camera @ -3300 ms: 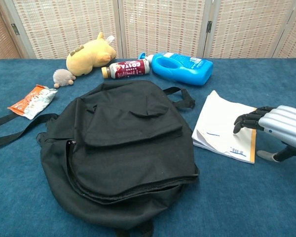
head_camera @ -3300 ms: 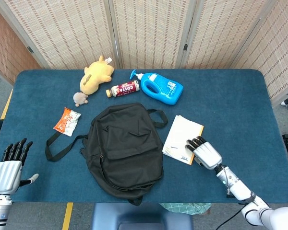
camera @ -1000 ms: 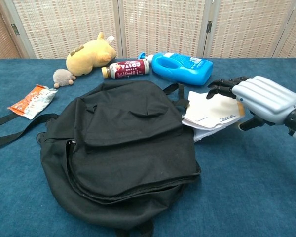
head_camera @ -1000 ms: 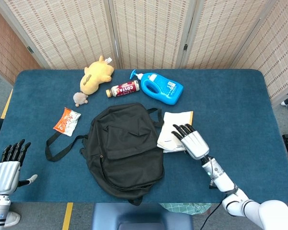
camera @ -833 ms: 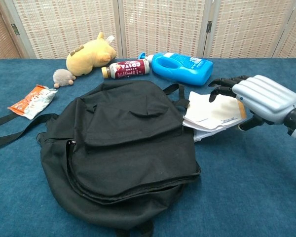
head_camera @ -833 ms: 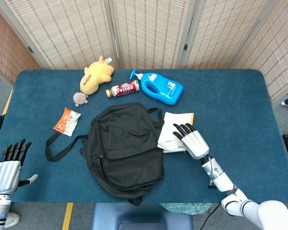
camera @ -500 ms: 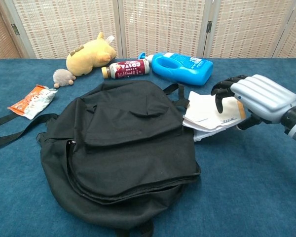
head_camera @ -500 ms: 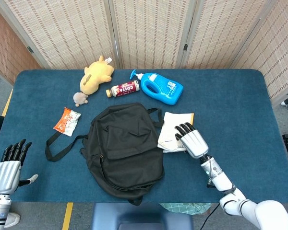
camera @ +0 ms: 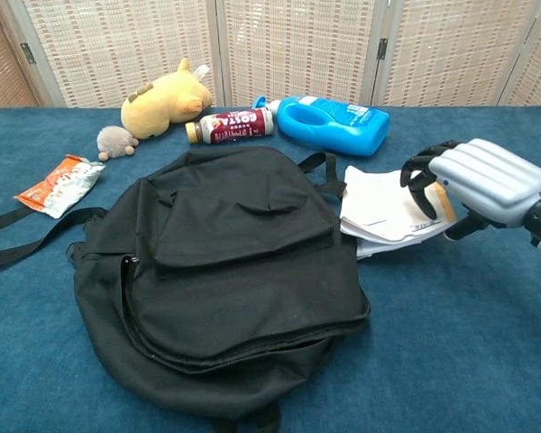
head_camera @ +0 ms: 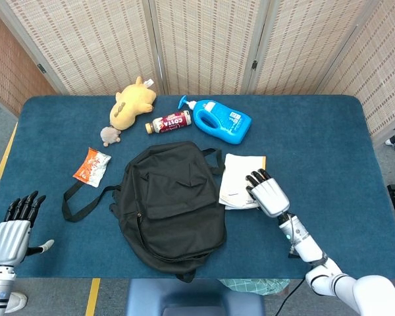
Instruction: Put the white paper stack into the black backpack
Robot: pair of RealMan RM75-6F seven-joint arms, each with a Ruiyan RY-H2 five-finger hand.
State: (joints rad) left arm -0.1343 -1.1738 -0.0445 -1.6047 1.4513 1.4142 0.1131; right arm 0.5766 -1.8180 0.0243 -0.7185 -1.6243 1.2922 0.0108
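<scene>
The black backpack (head_camera: 174, 204) (camera: 234, 271) lies flat on the blue table, front pocket up, and its zip shows a gap. The white paper stack (head_camera: 236, 184) (camera: 379, 207) lies against the backpack's right side, its sheets slightly fanned. My right hand (head_camera: 268, 194) (camera: 482, 180) is on the stack's right end. Its dark fingers (camera: 419, 185) curl down over the top sheet and the thumb sits below the edge, so it grips the stack. My left hand (head_camera: 10, 230) hovers at the table's near left corner, fingers straight and apart, holding nothing; the chest view does not show it.
Behind the backpack lie a yellow plush toy (head_camera: 133, 104), a small drink bottle (head_camera: 171, 122) and a blue detergent bottle (head_camera: 222, 120) (camera: 334, 122). An orange snack packet (head_camera: 92, 164) and a grey fuzzy ball (head_camera: 109, 135) lie to the left, near the backpack's loose strap (head_camera: 79, 197).
Over three seconds my right hand slid the paper stack left up to the backpack. In the last half second its fingers curled onto the sheets and stack and hand shifted slightly right.
</scene>
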